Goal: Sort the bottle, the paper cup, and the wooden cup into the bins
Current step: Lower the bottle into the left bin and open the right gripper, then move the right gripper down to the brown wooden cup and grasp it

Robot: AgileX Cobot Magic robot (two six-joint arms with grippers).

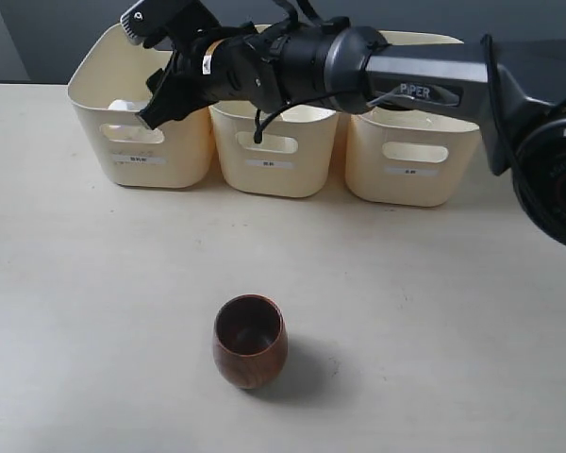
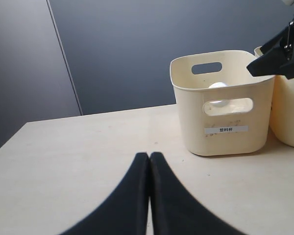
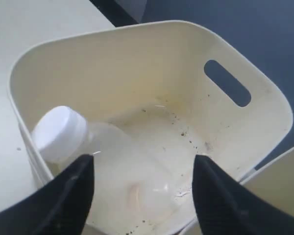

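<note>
The clear bottle with its white cap lies on its side in the left bin. My right gripper hangs open just above it, holding nothing. In the exterior view that gripper reaches across over the left bin. The wooden cup stands upright on the table near the front. The paper cup is partly in view in the middle bin. My left gripper is shut and empty, low over the table and facing the left bin, where the bottle's cap shows.
The middle bin and right bin stand in a row with the left one along the table's back. The right arm spans above them. A dark wall rises behind the table.
</note>
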